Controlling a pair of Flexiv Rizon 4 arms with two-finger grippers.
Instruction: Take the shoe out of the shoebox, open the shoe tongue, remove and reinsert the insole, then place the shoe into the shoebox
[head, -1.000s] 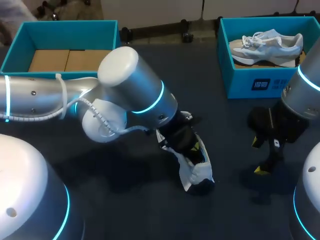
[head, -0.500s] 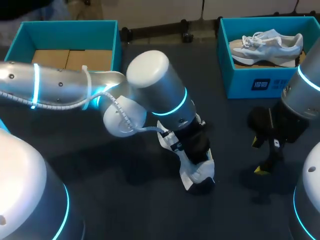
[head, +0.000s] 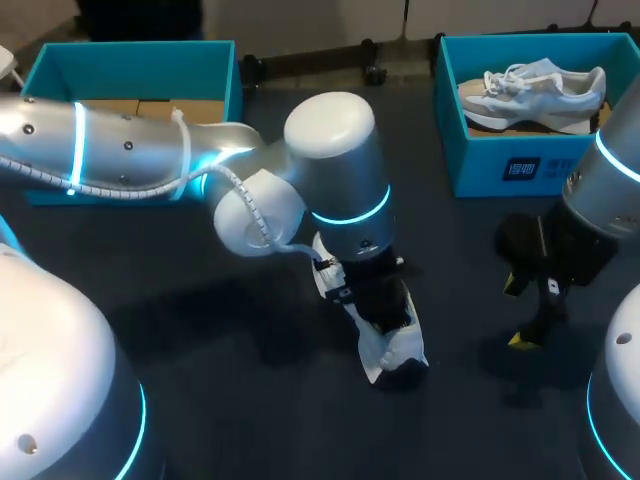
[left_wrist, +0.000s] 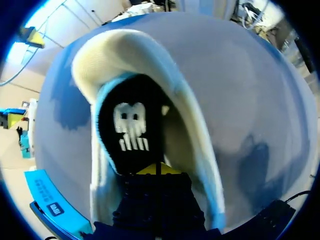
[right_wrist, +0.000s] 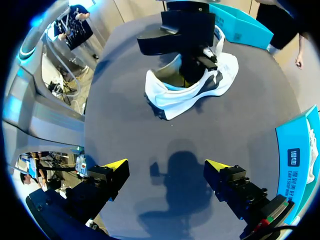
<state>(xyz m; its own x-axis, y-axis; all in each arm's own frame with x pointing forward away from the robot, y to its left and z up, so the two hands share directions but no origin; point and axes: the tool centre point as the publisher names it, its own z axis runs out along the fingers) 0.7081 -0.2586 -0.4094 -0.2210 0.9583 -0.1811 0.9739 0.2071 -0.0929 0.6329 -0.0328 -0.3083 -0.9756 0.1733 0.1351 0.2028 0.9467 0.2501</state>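
Note:
A white and black shoe (head: 388, 352) lies on the dark table near the middle, also in the right wrist view (right_wrist: 170, 104). My left arm (head: 335, 170) reaches across and down into the shoe's opening. In the left wrist view my left gripper (left_wrist: 157, 169) is shut, its yellow tips pinched together on the near end of the black insole (left_wrist: 131, 132), which bears a white mark. White shoe walls (left_wrist: 195, 125) rise around it. My right gripper (head: 518, 312) hangs open over bare table to the right of the shoe, its fingers (right_wrist: 116, 166) wide apart and holding nothing.
A teal shoebox (head: 500, 165) at the back right holds a second, pale grey shoe (head: 535, 90). Another teal box (head: 130, 58) with brown cardboard inside stands at the back left. The right box's front corner (right_wrist: 296, 152) is close beside my right gripper.
My left arm's elbow and wrist have swung to the right over the shoe while its gripper stayed inside. The shoe and my right arm have kept their places.

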